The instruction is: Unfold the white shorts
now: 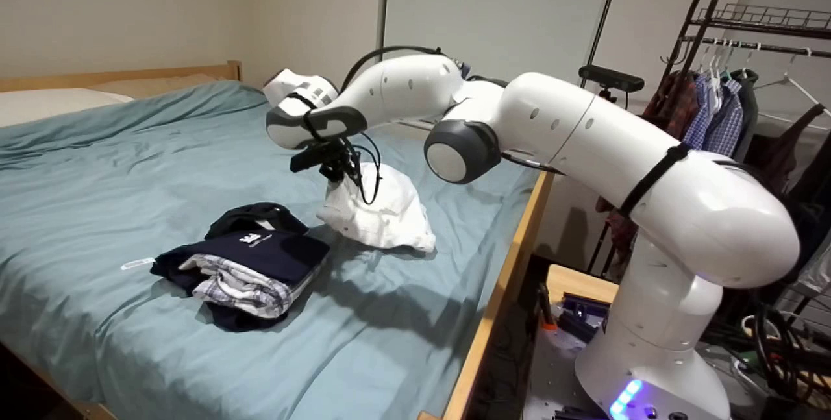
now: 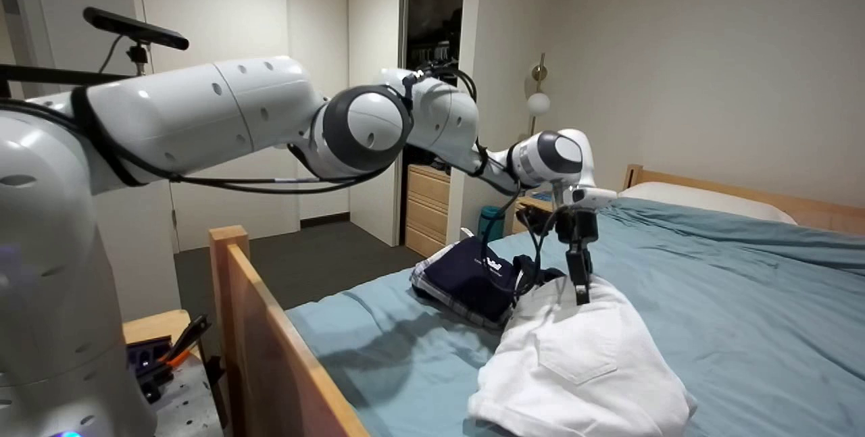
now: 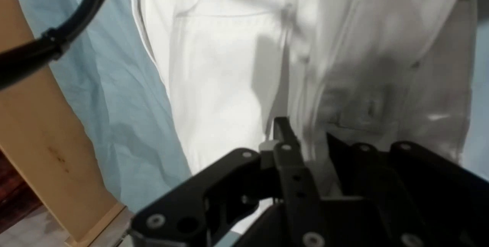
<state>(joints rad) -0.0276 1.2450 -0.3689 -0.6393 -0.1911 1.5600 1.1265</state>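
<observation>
Now your gripper point(image 3: 307, 134) pinches the white shorts point(image 2: 588, 383) near the bed's railed edge point(image 1: 503, 287); too many layers could slip

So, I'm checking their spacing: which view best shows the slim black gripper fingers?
The wrist view: both fingers show separately, close up. Both exterior views show the gripper small, its fingers hard to tell apart.

On the blue-sheeted wooden bed point(image 1: 97, 202): folded navy-and-plaid clothes point(image 1: 260, 256), left; partly raised white cloth shorts point(image 1: 389, 212), right; white pillow point(image 1: 55, 106), far.
</observation>
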